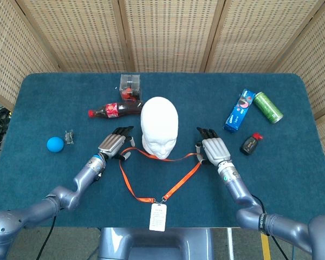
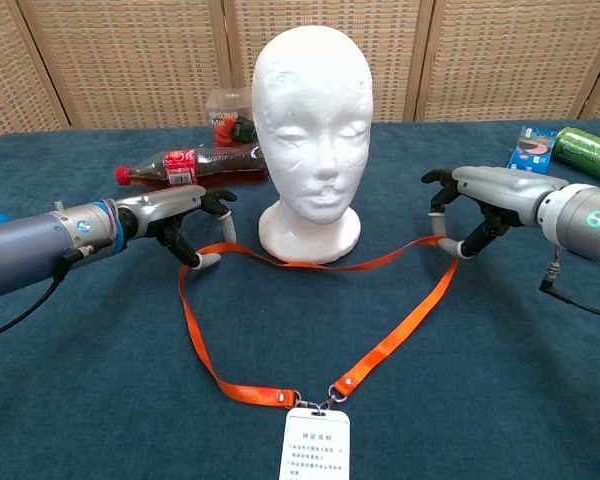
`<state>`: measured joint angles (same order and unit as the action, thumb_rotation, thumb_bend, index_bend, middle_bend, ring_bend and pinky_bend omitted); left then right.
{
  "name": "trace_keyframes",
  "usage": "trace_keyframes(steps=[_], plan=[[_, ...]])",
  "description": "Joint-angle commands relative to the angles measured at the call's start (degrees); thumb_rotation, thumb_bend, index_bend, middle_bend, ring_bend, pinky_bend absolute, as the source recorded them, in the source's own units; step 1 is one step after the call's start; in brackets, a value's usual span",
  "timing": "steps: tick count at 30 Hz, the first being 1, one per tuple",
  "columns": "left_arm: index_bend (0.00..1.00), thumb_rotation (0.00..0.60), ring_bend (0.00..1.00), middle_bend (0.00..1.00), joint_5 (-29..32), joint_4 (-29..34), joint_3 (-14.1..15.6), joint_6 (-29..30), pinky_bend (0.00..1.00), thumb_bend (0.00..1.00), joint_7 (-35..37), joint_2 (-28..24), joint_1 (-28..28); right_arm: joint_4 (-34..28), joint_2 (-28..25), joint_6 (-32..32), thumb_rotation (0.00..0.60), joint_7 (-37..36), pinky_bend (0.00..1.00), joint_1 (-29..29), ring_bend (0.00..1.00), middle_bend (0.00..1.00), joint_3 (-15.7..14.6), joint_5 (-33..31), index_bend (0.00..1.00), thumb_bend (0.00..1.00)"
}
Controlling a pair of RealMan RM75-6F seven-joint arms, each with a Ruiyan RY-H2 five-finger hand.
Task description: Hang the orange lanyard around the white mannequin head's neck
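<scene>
The white mannequin head (image 1: 159, 127) (image 2: 313, 120) stands upright mid-table. The orange lanyard (image 1: 181, 181) (image 2: 400, 330) lies spread on the blue cloth in front of it. Its top strap runs along the front of the head's base, not around the neck. Its white badge (image 1: 158, 216) (image 2: 315, 445) rests at the near edge. My left hand (image 1: 115, 143) (image 2: 180, 225) has its fingertips still apart around the loop's upper left corner. My right hand (image 1: 211, 147) (image 2: 480, 205) pinches the upper right corner. Both hands sit low, one on each side of the base.
Behind the head lie a cola bottle (image 1: 116, 110) (image 2: 185, 165) and a clear box (image 1: 130, 88). A blue ball (image 1: 54, 143) and a small clip (image 1: 70, 136) sit left. A blue packet (image 1: 239, 111), a green can (image 1: 268, 106) and a small dark bottle (image 1: 251, 143) are right.
</scene>
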<state>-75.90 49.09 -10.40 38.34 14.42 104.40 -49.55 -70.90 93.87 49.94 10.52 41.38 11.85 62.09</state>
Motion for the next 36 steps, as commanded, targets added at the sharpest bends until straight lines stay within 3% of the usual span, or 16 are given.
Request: trace_keyframes(steps=[1,14,21,31,36], plan=[[0.46,0.6,0.0,0.0,0.1,0.1,0.1,0.1,0.0,0.43,0.1,0.1,0.0,0.1,0.0,0.1,0.6,-0.2,0.0,-0.1,0.0,0.07,0.0,0.2,0.71,0.69],[0.61,0.6,0.0,0.0,0.0,0.1,0.5,1.4,0.0,0.48,-0.3,0.5,0.0,0.7,0.0,0.1,0.6,-0.8,0.0,-0.2,0.0,0.07,0.0,0.4,0.72,0.69],[0.67,0.6,0.0,0.0,-1.5,2.5,1.5,4.9,0.0,0.48,-1.1,-0.9,1.3,-2.5,-2.3,2.2,0.6,-0.6,0.0,-1.3,0.0,0.07,-0.3,1.7,0.72,0.69],[0.68,0.6,0.0,0.0,-8.1,8.7,5.5,17.3,0.0,0.48,0.0,-5.5,6.5,-10.3,-7.7,6.4,0.6,-2.0,0.0,-3.5,0.0,0.08,-2.9,9.4,0.72,0.69],[0.69,0.6,0.0,0.0,-12.8,10.0,7.3,27.9,0.0,0.53,3.8,-6.7,10.3,-11.6,-9.4,12.0,0.6,-4.7,0.0,-4.8,0.0,0.09,-4.4,17.3,0.73,0.69]])
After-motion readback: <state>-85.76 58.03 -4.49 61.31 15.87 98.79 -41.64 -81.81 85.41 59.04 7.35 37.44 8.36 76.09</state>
